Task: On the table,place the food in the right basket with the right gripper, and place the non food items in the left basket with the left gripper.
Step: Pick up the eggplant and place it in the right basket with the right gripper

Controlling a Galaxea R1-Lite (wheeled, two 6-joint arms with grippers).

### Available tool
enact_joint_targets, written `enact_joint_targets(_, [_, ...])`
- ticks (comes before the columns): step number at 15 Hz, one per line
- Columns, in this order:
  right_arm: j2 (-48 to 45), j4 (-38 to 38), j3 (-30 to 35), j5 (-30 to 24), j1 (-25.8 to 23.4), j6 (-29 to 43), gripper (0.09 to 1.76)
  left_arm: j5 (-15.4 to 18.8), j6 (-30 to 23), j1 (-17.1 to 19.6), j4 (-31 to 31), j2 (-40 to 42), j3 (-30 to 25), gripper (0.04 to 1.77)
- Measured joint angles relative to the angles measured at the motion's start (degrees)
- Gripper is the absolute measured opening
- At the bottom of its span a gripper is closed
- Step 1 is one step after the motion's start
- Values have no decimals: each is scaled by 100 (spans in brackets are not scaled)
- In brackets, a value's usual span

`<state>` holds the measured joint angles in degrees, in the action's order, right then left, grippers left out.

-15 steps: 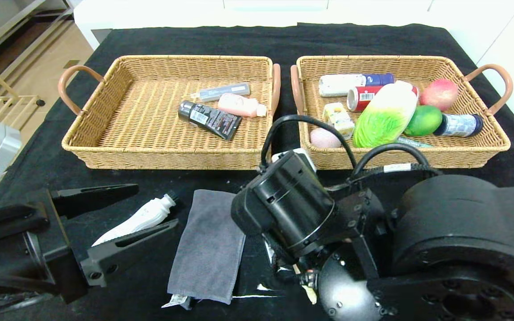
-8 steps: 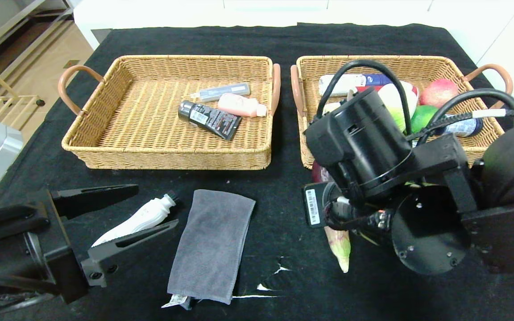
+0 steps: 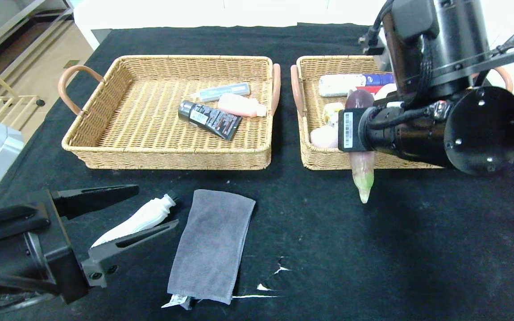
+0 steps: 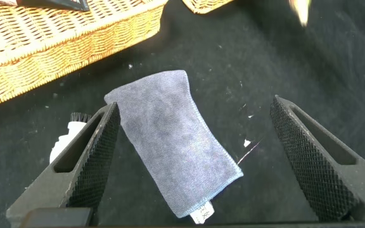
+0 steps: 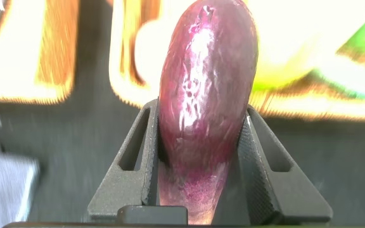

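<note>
R tool (image 3: 358,133) | clamped on purple-green veg (image 3: 361,176), over front rim of right basket (image 3: 328,161) | L tool (image 3: 118,214) agape, tube (image 3: 136,218) outside its fingers, bench front-left | risk: tip snags rim, veg slips out.

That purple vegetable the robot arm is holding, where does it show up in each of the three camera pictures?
Head view: purple vegetable hangs from the right gripper at the right basket.
Left wrist view: only its pale tip.
Right wrist view: between the fingers.
Shared landmark: right basket.
</note>
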<state>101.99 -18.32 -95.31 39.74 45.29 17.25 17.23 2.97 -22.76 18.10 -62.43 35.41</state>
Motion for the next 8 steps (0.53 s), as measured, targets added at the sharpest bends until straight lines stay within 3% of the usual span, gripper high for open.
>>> enact_joint_targets(3, [124,614,-546,-35,-238,-510,81,0,0,9,20,2,0,172])
enact_joint_targets(8, [551,2063,-739,-52,-513,-1331,81,0,7,41,24,6,9,172])
